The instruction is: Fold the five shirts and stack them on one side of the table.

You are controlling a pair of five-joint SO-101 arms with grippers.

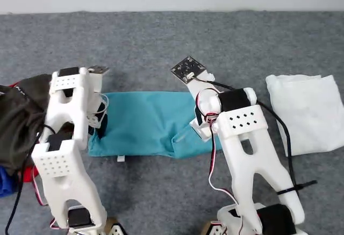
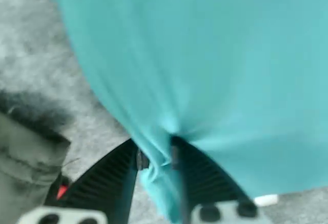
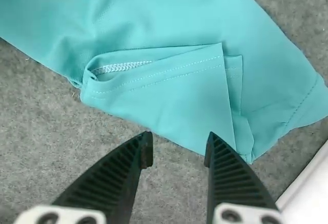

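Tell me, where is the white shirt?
In the high view, the white shirt lies at the right, beside the right arm, apart from the teal shirt.

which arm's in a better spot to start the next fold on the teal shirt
Probably left. The left gripper is shut on an edge of the teal shirt, ready to carry it over. The right gripper is open beside the other end, holding nothing.

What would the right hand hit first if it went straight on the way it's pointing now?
Most likely the teal shirt: its folded edge lies just ahead of the open right hand. Depth is unclear, so it might touch the grey table cover just short of that edge first.
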